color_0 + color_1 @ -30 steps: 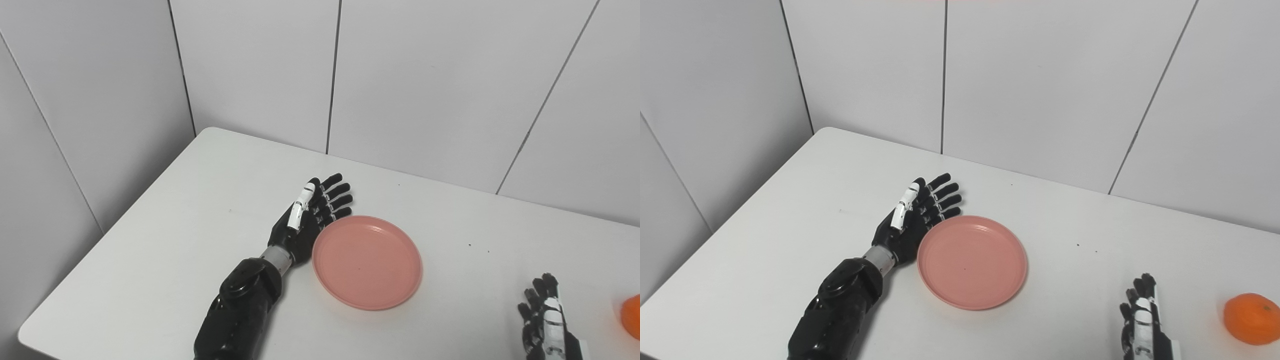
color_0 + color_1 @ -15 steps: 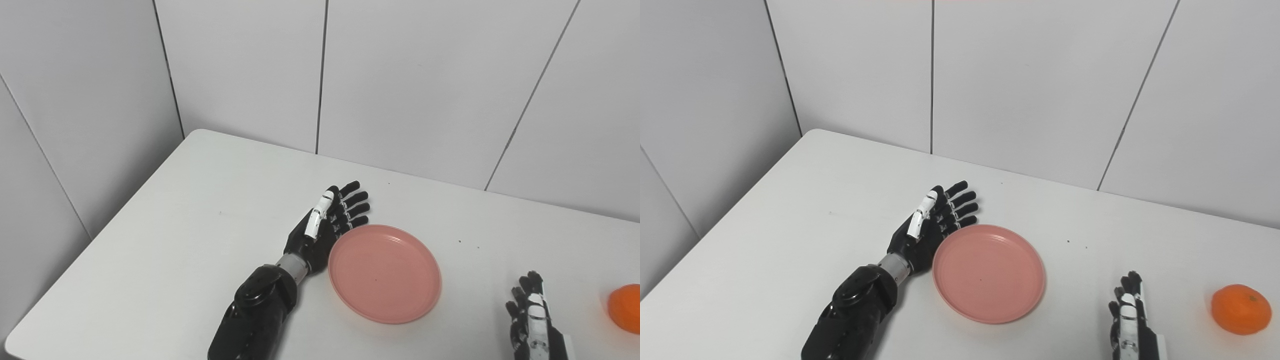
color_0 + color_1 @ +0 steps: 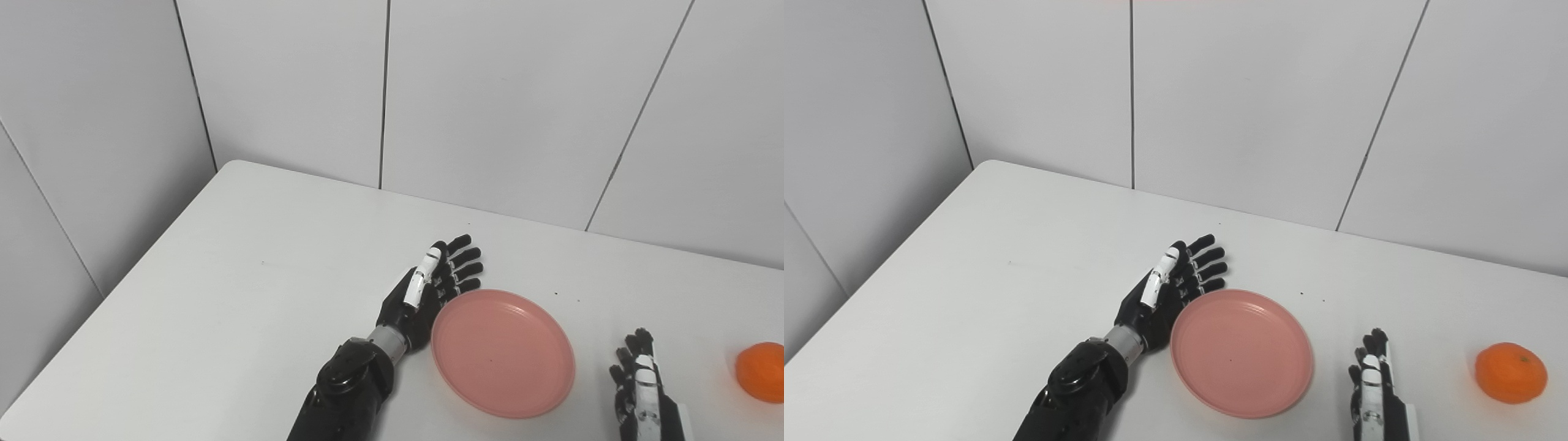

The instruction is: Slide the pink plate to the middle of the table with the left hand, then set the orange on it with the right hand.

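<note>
Nearest, at the bottom edge and just right of the round pink plastic plate (image 3: 1241, 352): right black-and-white robot hand (image 3: 1373, 386), edge-up, fingers straight and slightly spread, holding nothing, a narrow strip of tabletop between it and the plate's rim. Well to the right of the plate, beyond that hand: round orange fruit (image 3: 1511, 372), sitting alone on the flat white table (image 3: 998, 288), untouched; cut off by the frame edge in the left eye view. Plate itself lying flat and empty, near the table's front. Pressed against the plate's left rim: left black robot hand (image 3: 1167, 288) with a white-backed thumb, set on edge, fingers extended and fanned a little apart, gripping nothing, fingertips reaching past the plate's far-left edge. Farther back, behind the plate: bare tabletop with a few dark specks, then pale grey wall panels (image 3: 1249, 104) with dark seams.
</note>
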`<state>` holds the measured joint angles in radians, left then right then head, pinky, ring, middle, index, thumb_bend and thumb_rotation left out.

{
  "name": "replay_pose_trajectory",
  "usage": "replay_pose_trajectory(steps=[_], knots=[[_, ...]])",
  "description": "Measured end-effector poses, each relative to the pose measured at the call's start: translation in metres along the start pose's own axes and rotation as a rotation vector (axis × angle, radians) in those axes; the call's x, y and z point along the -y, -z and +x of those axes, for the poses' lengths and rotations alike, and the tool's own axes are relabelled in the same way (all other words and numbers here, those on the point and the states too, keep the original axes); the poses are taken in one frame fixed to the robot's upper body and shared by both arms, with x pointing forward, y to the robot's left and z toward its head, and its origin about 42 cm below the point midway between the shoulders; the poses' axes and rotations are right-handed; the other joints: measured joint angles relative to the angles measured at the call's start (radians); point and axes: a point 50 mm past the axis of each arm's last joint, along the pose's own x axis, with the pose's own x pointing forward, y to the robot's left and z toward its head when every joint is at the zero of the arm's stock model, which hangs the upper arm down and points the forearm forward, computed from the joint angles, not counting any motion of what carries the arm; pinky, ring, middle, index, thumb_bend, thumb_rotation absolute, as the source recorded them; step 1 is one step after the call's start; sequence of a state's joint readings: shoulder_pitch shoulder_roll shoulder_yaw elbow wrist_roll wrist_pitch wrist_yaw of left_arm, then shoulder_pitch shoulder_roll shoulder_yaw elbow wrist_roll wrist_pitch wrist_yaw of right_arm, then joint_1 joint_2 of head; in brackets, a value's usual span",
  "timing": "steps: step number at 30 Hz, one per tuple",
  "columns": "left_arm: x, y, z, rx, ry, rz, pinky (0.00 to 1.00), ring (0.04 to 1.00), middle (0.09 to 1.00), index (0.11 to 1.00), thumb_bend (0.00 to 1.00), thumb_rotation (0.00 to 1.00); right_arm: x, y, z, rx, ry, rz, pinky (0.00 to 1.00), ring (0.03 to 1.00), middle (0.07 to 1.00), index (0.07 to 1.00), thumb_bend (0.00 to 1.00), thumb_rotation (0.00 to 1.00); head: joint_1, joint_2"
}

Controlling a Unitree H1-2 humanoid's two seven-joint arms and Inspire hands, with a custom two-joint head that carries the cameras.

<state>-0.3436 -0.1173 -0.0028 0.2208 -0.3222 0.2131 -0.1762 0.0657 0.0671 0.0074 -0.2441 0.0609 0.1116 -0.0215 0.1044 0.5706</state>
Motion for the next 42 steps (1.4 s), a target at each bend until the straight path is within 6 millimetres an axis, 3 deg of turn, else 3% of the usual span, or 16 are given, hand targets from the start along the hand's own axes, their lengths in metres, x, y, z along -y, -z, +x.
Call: replay_pose_trajectory(steps=[21,24,32,38,42], knots=[[0.002,0.005,-0.012,0.034,-0.028,0.069,0.89,0.891,0.896,0.876,0.36,1.00,-0.004,-0.005,0.004,0.024,0.039,-0.082,0.99,0.954,0.973,0.979,0.27,1.00,-0.078,0.037],[0.001,0.006,-0.017,0.048,-0.032,0.074,0.89,0.892,0.897,0.877,0.36,1.00,-0.001,-0.009,0.007,0.040,0.039,-0.106,0.98,0.963,0.979,0.982,0.27,1.00,-0.121,0.043],[-0.003,0.007,-0.022,0.056,-0.031,0.098,0.88,0.889,0.896,0.882,0.38,1.00,0.005,-0.042,0.017,0.159,0.031,-0.195,0.96,0.938,0.963,0.959,0.24,1.00,-0.173,0.041],[-0.010,0.005,-0.025,0.057,-0.027,0.109,0.88,0.888,0.900,0.888,0.38,1.00,0.006,-0.055,0.020,0.193,0.041,-0.233,0.94,0.929,0.954,0.947,0.28,1.00,-0.225,0.041],[-0.015,0.002,-0.027,0.059,-0.024,0.119,0.89,0.890,0.899,0.885,0.37,1.00,0.011,-0.069,0.024,0.212,0.052,-0.306,0.87,0.887,0.913,0.911,0.32,1.00,-0.262,0.040]])
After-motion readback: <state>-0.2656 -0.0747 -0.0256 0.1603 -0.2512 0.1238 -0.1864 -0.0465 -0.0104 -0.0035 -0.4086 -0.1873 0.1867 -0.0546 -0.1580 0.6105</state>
